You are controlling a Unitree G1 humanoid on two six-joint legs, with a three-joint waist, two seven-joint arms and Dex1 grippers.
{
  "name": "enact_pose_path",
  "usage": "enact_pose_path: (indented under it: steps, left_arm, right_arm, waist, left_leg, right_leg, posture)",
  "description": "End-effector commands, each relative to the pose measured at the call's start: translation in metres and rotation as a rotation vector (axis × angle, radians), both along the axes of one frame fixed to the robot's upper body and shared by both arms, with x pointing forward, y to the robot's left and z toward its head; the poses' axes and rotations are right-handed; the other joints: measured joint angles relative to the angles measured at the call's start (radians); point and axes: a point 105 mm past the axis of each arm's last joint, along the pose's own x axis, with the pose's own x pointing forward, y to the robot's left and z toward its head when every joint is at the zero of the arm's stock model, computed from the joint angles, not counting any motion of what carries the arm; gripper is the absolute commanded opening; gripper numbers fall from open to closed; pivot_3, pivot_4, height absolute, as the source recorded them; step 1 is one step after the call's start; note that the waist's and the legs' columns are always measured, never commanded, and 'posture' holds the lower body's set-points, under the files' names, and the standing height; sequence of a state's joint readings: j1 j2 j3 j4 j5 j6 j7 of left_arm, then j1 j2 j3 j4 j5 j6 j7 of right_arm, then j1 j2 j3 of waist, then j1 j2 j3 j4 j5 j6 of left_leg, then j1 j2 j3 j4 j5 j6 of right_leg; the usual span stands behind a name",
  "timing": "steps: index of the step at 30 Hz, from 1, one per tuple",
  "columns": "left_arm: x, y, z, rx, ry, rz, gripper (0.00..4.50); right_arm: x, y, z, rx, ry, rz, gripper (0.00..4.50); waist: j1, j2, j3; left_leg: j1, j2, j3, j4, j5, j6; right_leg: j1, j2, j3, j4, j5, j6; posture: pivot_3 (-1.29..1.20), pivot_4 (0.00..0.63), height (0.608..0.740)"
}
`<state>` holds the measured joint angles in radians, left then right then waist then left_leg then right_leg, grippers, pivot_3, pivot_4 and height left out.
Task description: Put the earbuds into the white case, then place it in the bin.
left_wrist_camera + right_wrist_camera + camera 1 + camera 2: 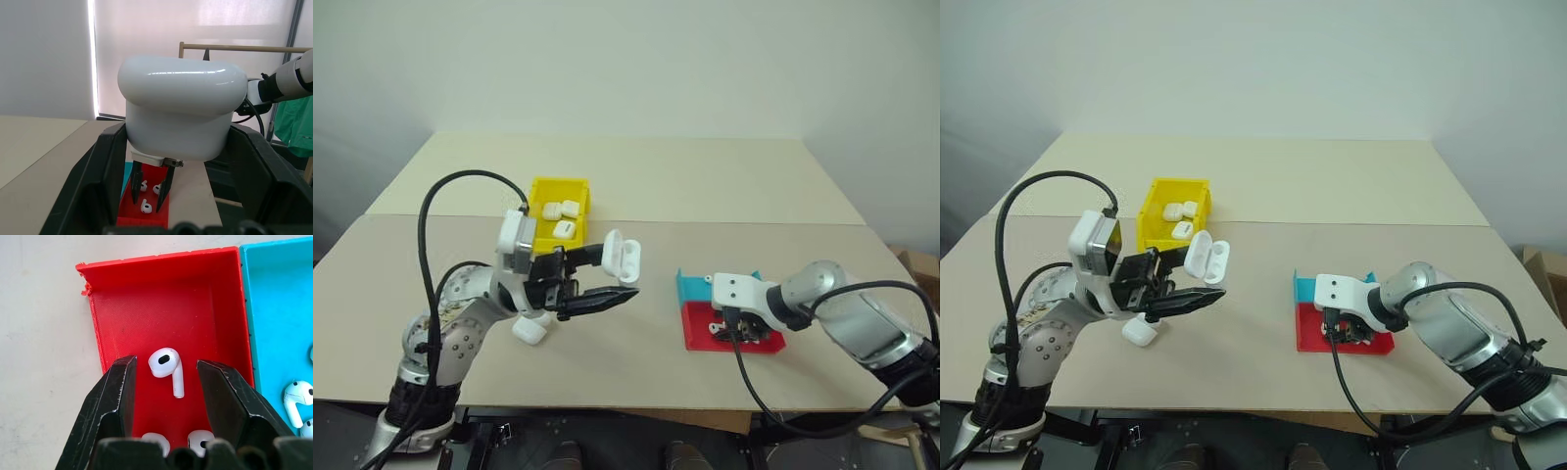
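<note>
One pale table point(705, 186), yellow bin point(540, 191) at its left middle (other cases inside), left end effector point(607, 274) clamped on the open white case point(623, 257), right end effector point(166, 377) fingers apart around an earbud point(167, 368) in the red tray point(146, 298), seemingly untouched.

The left arm was raised over the near left of the table, its gripper point(607, 279) pointing right, fingers clamped on the open white case point(621, 257). The right arm reached in from the near right, its gripper point(166, 377) angled downward, fingers parted.
</note>
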<state>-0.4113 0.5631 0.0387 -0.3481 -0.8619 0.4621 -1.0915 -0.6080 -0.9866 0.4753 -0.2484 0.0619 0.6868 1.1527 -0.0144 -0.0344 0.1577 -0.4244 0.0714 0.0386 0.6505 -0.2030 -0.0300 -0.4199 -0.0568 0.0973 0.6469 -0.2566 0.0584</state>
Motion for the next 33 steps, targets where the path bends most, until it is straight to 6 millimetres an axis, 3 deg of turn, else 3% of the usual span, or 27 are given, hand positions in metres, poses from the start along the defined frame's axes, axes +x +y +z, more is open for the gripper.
enact_pose_path:
  steps: [1, 3, 6, 11, 12, 22, 28, 33]
  left_arm:
    - [-0.008, -0.002, 0.005, 0.010, -0.044, -0.010, 2.76]
    - [-0.007, 0.000, 0.006, 0.011, -0.045, -0.006, 2.76]
    - [-0.008, 0.001, 0.006, 0.011, -0.048, -0.003, 2.76]
    - [-0.009, 0.001, 0.005, 0.014, -0.049, -0.001, 2.76]
    - [-0.008, 0.001, 0.005, 0.014, -0.048, 0.000, 2.76]
    - [-0.008, 0.002, 0.005, 0.021, -0.047, -0.008, 2.76]
    - [-0.007, 0.003, 0.007, 0.027, -0.055, -0.014, 2.76]
    - [-0.008, 0.002, 0.007, 0.026, -0.056, -0.022, 2.76]
  right_arm:
    - [0.003, 0.001, 0.009, 0.002, -0.036, 0.022, 2.41]
    - [0.002, 0.001, 0.006, -0.002, -0.028, 0.026, 2.41]
    - [0.001, 0.001, 0.003, -0.005, -0.017, 0.031, 1.80]
    - [0.001, 0.003, 0.002, 0.001, -0.012, 0.030, 0.08]
    - [0.001, 0.003, 0.002, 0.001, -0.012, 0.029, 0.03]
    - [-0.002, 0.000, 0.007, 0.011, -0.034, 0.019, 0.03]
    - [-0.005, -0.003, 0.028, 0.068, -0.084, 0.042, 0.03]
    - [-0.013, -0.006, 0.036, 0.079, -0.094, 0.053, 1.65]
  waist:
    - [0.000, 0.000, 0.000]
    - [-0.001, 0.000, 0.000]
    - [-0.001, 0.000, 0.000]
    - [-0.001, 0.000, 0.000]
    - [0.000, 0.000, 0.000]
    - [-0.001, 0.000, 0.000]
    - [0.001, 0.000, 0.000]
    - [0.000, 0.000, 0.000]
  left_leg:
    - [0.000, 0.000, 0.000, 0.000, 0.000, 0.000]
    - [0.000, 0.000, 0.000, 0.000, 0.000, 0.000]
    - [0.000, 0.000, 0.000, 0.000, 0.000, 0.000]
    - [0.000, 0.000, 0.000, 0.000, 0.000, 0.000]
    - [0.000, 0.000, 0.000, 0.000, 0.000, 0.000]
    - [0.000, 0.000, 0.000, 0.000, 0.000, 0.000]
    - [0.000, 0.000, 0.000, 0.000, 0.000, 0.000]
    - [0.000, 0.000, 0.000, 0.000, 0.000, 0.000]
  right_leg:
    - [0.000, 0.000, 0.000, 0.000, 0.000, 0.000]
    - [0.000, 0.000, 0.000, 0.000, 0.000, 0.000]
    - [0.000, 0.000, 0.000, 0.000, 0.000, 0.000]
    - [0.000, 0.000, 0.000, 0.000, 0.000, 0.000]
    - [0.000, 0.000, 0.000, 0.000, 0.000, 0.000]
    - [0.000, 0.000, 0.000, 0.000, 0.000, 0.000]
    - [0.000, 0.000, 0.000, 0.000, 0.000, 0.000]
    - [0.000, 0.000, 0.000, 0.000, 0.000, 0.000]
  posture:
    - [0.00, 0.150, 0.740]
    - [0.00, 0.150, 0.740]
    - [0.00, 0.150, 0.740]
    - [0.00, 0.150, 0.740]
    - [0.00, 0.150, 0.740]
    - [0.00, 0.150, 0.740]
    - [0.00, 0.150, 0.740]
    - [0.00, 0.150, 0.740]
